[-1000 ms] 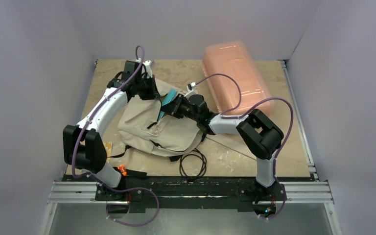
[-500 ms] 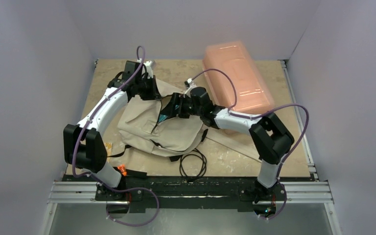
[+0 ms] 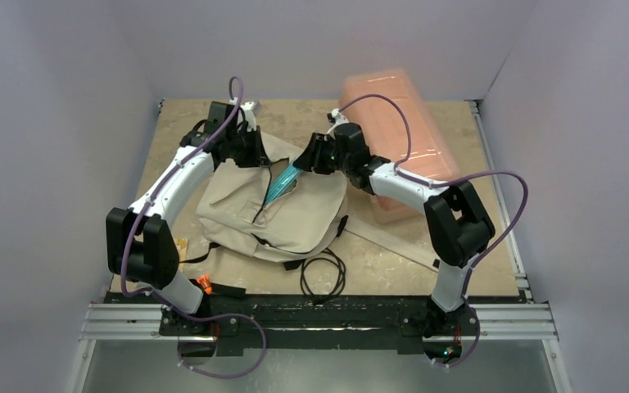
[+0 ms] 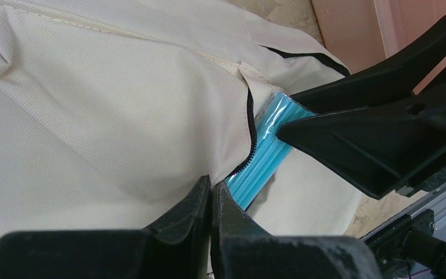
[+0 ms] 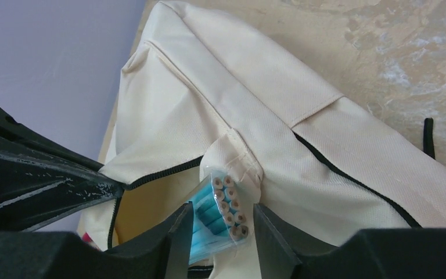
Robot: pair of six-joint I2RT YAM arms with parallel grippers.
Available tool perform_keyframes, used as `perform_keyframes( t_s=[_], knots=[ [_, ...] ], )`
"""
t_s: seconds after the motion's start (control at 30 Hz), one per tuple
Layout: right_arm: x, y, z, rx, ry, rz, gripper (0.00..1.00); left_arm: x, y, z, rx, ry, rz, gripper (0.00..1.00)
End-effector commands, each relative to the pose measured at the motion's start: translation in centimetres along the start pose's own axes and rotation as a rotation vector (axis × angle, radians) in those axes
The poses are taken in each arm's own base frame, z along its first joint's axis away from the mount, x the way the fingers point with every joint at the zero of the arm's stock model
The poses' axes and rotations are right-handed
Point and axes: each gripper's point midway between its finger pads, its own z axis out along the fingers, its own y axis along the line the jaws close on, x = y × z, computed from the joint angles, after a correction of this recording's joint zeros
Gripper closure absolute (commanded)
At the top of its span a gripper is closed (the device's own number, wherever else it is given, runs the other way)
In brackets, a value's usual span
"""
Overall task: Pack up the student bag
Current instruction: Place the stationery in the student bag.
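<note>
Student bag (image 3: 295,221) lies mid-bench (image 3: 475,246), mouth at the far end. Left pincer (image 4: 211,197) is pinched shut on the zipper edge, holding it open. Pencil pack (image 3: 281,184) sits half inside. Right pincer (image 5: 218,238) has backed up to its outer end, jaws straddling it; not gripped yet. Probably resetting for a push. Pink box (image 3: 409,115) beyond.

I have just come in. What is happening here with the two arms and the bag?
The left gripper pinches the cream student bag by the edge of its open zipper. The right gripper stands around a pack of teal pencils that is partly inside that opening. It does not grip the pack yet.
</note>
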Motion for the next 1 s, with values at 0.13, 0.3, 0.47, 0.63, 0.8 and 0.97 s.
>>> perform_keyframes(
  t_s=[0.13, 0.3, 0.47, 0.63, 0.8, 0.97],
  knots=[
    [-0.1, 4.5, 1.2, -0.225, -0.021, -0.017, 0.82, -1.4, -3.1, -2.1, 0.111, -0.041, 0.043, 1.00],
    [1.7, 6.5, 2.4, -0.369, 0.042, 0.117, 0.99, -2.1, -4.3, -2.4, 0.163, -0.052, 0.034, 1.00],
    [3.5, 6.1, 3.9, -0.362, 0.071, 0.220, 1.00, -2.9, -5.2, -2.5, 0.202, -0.066, 0.017, 1.00],
    [4.1, 4.2, 3.8, -0.301, 0.025, 0.228, 1.00, -3.8, -5.0, -2.8, 0.171, -0.099, 0.009, 1.00],
    [4.8, 3.7, 2.6, -0.266, 0.019, 0.208, 0.99, -4.4, -4.6, -2.7, 0.140, -0.105, -0.011, 1.00],
    [6.2, 2.8, 2.1, -0.239, 0.047, 0.183, 0.99, -5.3, -4.1, -2.5, 0.107, -0.140, -0.010, 1.00]
  ],
)
